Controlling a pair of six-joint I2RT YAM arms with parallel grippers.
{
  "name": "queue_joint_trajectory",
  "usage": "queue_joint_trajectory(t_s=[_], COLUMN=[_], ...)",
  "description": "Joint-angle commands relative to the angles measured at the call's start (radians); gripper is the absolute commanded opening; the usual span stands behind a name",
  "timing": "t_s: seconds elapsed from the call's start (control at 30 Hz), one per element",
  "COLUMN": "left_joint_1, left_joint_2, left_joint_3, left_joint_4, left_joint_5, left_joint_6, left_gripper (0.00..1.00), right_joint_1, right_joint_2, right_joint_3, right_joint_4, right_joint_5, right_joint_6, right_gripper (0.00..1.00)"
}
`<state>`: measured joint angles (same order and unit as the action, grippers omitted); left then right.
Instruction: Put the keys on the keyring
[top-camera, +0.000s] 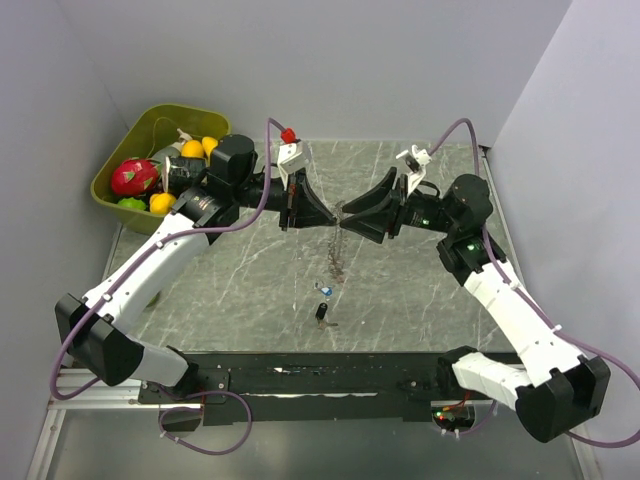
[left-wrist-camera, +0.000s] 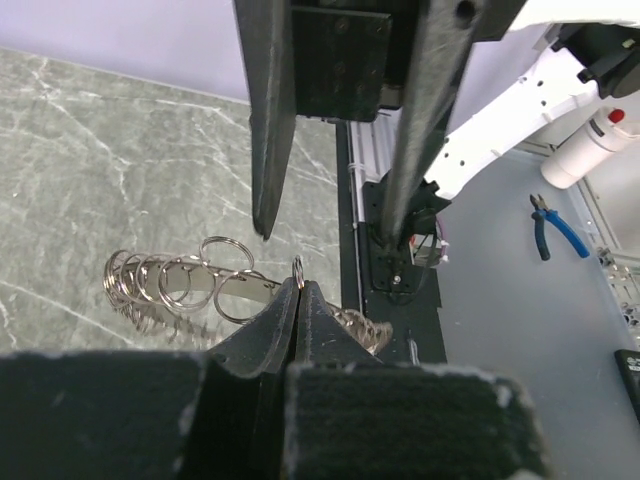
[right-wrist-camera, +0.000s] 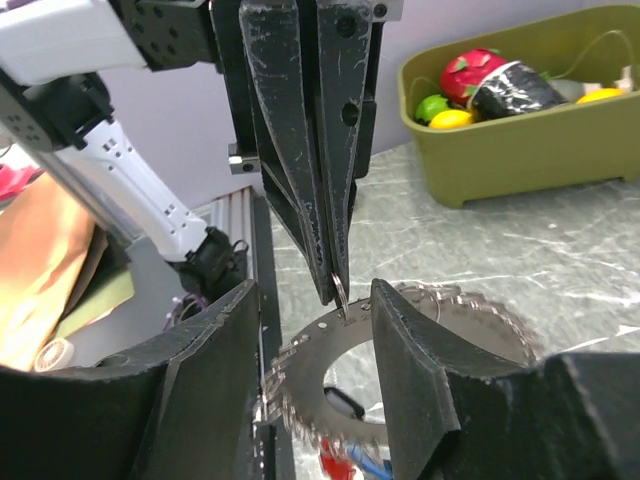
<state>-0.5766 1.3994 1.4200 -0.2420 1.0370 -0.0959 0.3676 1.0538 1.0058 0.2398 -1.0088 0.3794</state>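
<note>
The keyring (top-camera: 339, 250) hangs between my two grippers above the table. It is a flat metal band strung with many small silvery rings and keys (left-wrist-camera: 180, 285). My left gripper (left-wrist-camera: 298, 283) is shut on one small ring (left-wrist-camera: 297, 267) at the top of the keyring. My right gripper (right-wrist-camera: 315, 290) is open, its fingers either side of the left gripper's tips (right-wrist-camera: 335, 290) and the keyring (right-wrist-camera: 310, 345). The loose keys lie on the table below: blue (top-camera: 326, 291) and dark (top-camera: 320, 312) in the top view. Dark (right-wrist-camera: 345, 403), red (right-wrist-camera: 335, 465) and blue (right-wrist-camera: 372, 468) heads show in the right wrist view.
An olive bin (top-camera: 150, 125) of toy fruit stands at the back left, also in the right wrist view (right-wrist-camera: 520, 150). The black base rail (top-camera: 320, 380) runs along the table's near edge. Grey walls close in the left, back and right.
</note>
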Motion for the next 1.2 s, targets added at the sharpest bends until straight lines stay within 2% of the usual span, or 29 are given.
queue_joint_trajectory(t_s=[0.0,0.27,0.43,0.47,0.5,0.57,0.6,0.63,0.87,0.97,1.0,1.07,1.1,1.17], left_joint_1=[-0.003,-0.009,-0.012,-0.014,-0.014,-0.014,-0.014,-0.014,-0.014,-0.014,-0.014,-0.014,-0.012,-0.006], left_joint_2=[-0.033,-0.031,-0.031,-0.031,-0.031,-0.028,-0.027,-0.028,-0.022,-0.030,-0.033,-0.049,-0.056,-0.079], left_joint_3=[0.043,0.049,0.048,0.048,0.048,0.050,0.050,0.050,0.048,0.043,0.039,0.031,0.028,0.022], left_joint_4=[0.089,0.115,0.124,0.124,0.125,0.124,0.121,0.121,0.090,0.080,0.075,0.075,0.072,0.084], left_joint_5=[0.069,0.089,0.092,0.093,0.094,0.094,0.092,0.093,0.075,0.054,0.045,0.006,-0.014,-0.040], left_joint_6=[-0.031,-0.056,-0.062,-0.064,-0.064,-0.064,-0.062,-0.061,-0.041,-0.034,-0.030,-0.030,-0.027,-0.031], left_gripper=[0.01,0.01,0.01,0.01,0.01,0.01,0.01,0.01,0.01,0.11,0.20,0.26,0.34,0.42], right_joint_1=[-0.006,-0.004,-0.006,-0.004,-0.006,-0.006,-0.004,-0.004,-0.004,-0.006,-0.006,-0.006,-0.004,-0.006], right_joint_2=[0.015,0.040,0.058,0.060,0.063,0.066,0.066,0.064,0.055,0.052,0.048,0.046,0.041,0.037], right_joint_3=[-0.004,-0.001,0.001,0.002,0.002,0.004,0.004,0.007,0.004,-0.001,-0.007,-0.012,-0.015,-0.019], right_joint_4=[0.087,0.085,0.108,0.110,0.116,0.128,0.133,0.136,0.162,0.180,0.193,0.205,0.208,0.213], right_joint_5=[-0.057,-0.065,-0.082,-0.086,-0.089,-0.105,-0.108,-0.111,-0.125,-0.125,-0.123,-0.120,-0.116,-0.113], right_joint_6=[0.030,0.029,0.049,0.052,0.059,0.067,0.073,0.078,0.101,0.118,0.121,0.130,0.130,0.130], right_gripper=[0.52,0.49,0.41,0.38,0.30,0.18,0.06,0.00,0.00,0.00,0.00,0.00,0.00,0.00])
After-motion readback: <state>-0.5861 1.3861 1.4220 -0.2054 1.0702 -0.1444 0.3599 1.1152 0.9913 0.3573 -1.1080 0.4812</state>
